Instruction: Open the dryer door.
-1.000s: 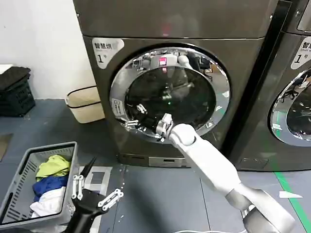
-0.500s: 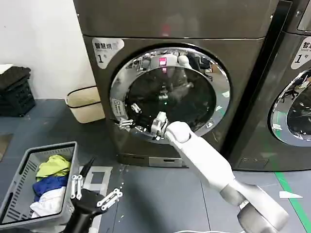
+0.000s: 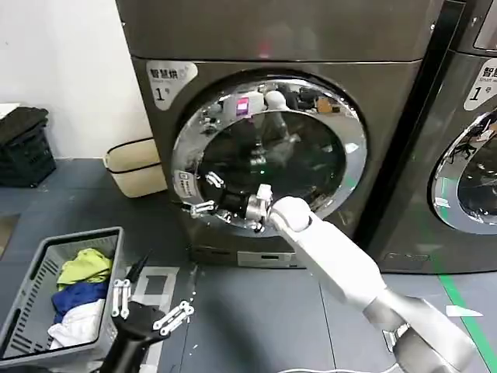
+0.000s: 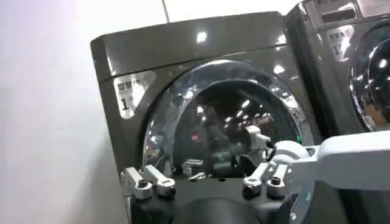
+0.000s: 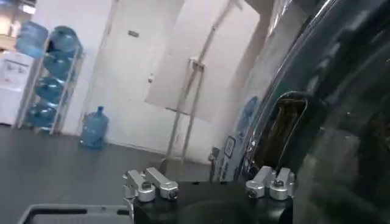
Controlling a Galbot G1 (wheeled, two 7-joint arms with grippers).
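The dryer door (image 3: 289,152), a chrome ring around dark glass, fills the front of the bronze-grey machine; its left edge stands slightly out from the machine. My right gripper (image 3: 205,194) is open at the door's lower-left rim, one finger over the glass, the other by the chrome edge. In the right wrist view the right gripper (image 5: 210,184) sits right beside the door (image 5: 341,122), fingers spread. My left gripper (image 3: 151,306) hangs open low at the front, beside the basket. From there the left gripper (image 4: 207,182) looks up at the door (image 4: 213,115).
A grey laundry basket (image 3: 39,264) with clothes sits at the lower left. A beige bag (image 3: 136,165) and a black crate (image 3: 23,148) stand by the wall. A second machine's door (image 3: 470,179) is at the right. Bare floor lies before the dryer.
The door's left edge has come slightly outward and leftward. My right gripper has shifted a little left and down with it. The left arm has hardly moved.
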